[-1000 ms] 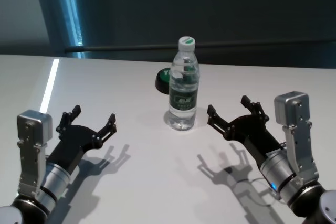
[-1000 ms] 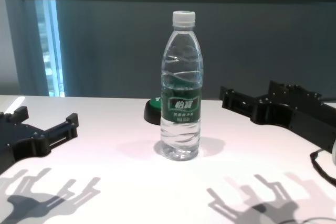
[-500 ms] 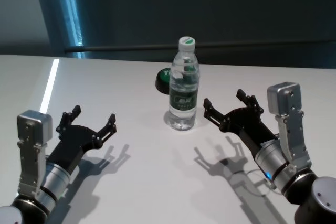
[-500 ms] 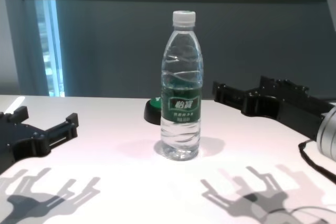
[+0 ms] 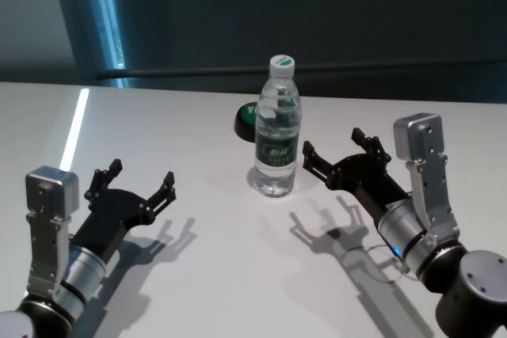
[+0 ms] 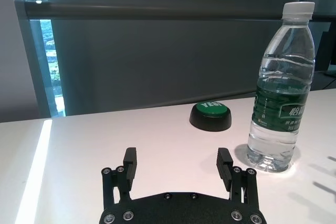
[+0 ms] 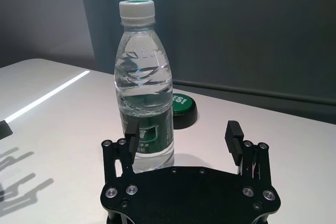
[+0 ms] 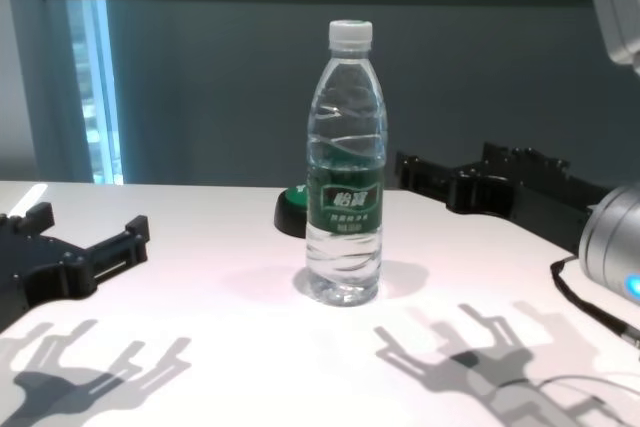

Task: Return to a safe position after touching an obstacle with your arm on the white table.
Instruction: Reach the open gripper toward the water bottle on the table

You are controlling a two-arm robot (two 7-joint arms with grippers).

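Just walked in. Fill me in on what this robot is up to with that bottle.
The right gripper is open and hovers over the white table, close beside the water bottle, with one finger nearest the bottle's label. It does not touch the bottle yet. The bottle stands upright with its cap on, in front of a low black-and-green round object. The left gripper is open too, parked well off to the bottle's left. Neither gripper holds anything.

The clear water bottle (image 7: 143, 87) is seen upright on the white table (image 7: 58, 124), just beyond the spread fingers (image 7: 231, 136) of the right gripper (image 7: 181, 137).
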